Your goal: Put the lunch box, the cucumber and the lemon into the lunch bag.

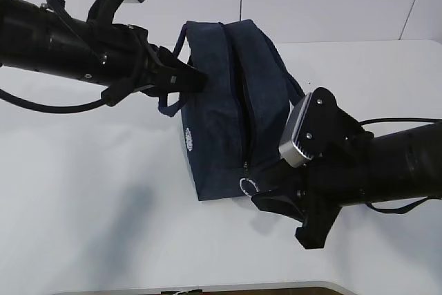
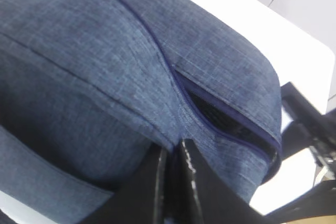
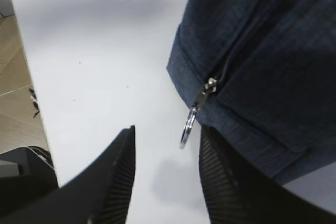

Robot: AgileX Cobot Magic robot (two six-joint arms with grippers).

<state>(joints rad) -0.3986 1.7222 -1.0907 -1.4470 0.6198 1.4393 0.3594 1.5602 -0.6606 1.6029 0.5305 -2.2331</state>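
The navy lunch bag (image 1: pixel 228 101) stands in the middle of the white table, its zipper running along the top. My left gripper (image 1: pixel 199 79) is shut on a fold of the bag's fabric at its far left side; in the left wrist view the gripper (image 2: pixel 174 148) pinches cloth just below the zipper seam (image 2: pixel 226 114). My right gripper (image 1: pixel 266 197) is open at the bag's near end. The silver ring pull (image 3: pixel 186 128) hangs between its fingers (image 3: pixel 122 171), close to the right one and touching neither. The right gripper (image 3: pixel 167 128) holds nothing. The lunch box, cucumber and lemon are out of view.
The white table (image 1: pixel 83 191) surrounds the bag. Its front edge runs along the bottom of the exterior view, and floor (image 3: pixel 16 77) shows past the table edge in the right wrist view. A loop handle (image 1: pixel 181 38) sticks up behind my left gripper.
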